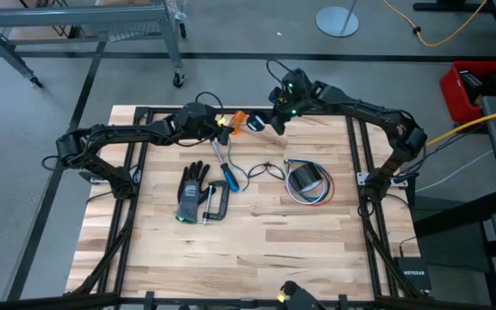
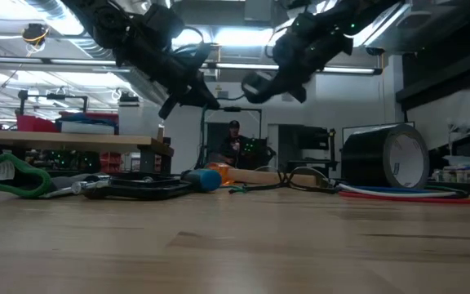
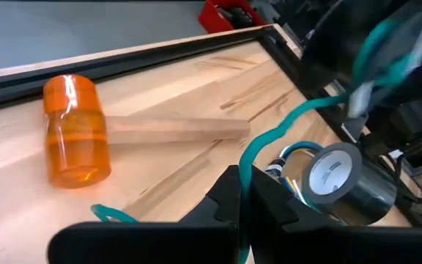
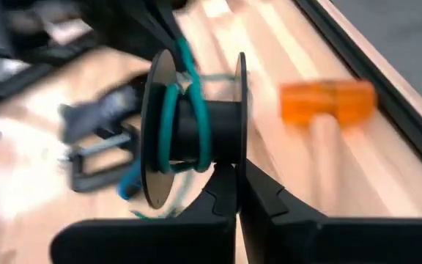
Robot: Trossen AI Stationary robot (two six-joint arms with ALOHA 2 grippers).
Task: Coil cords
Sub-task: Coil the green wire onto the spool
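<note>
- Two grippers raised over the table's (image 1: 257, 232) far edge in the high view: left gripper (image 1: 222, 127) and right gripper (image 1: 275, 123), apart; wire bundle (image 1: 310, 191) around the tape roll (image 1: 304, 178) toward the right edge.
- Low view: both hanging above the hammer (image 2: 219, 175).
- Left wrist view: fingers (image 3: 266, 202) pinched shut on teal-green cord (image 3: 269, 143).
- Right wrist view: fingers (image 4: 258, 198) clamped on black spool (image 4: 196, 136) wound with that cord.

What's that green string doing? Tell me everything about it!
The teal-green cord is thin and bendy, like plastic-coated wire. A few turns wrap around a black spool held up by the right end effector. From there it runs through the air to the left end effector, which is shut on it, and its loose end hangs down to the table.
</note>
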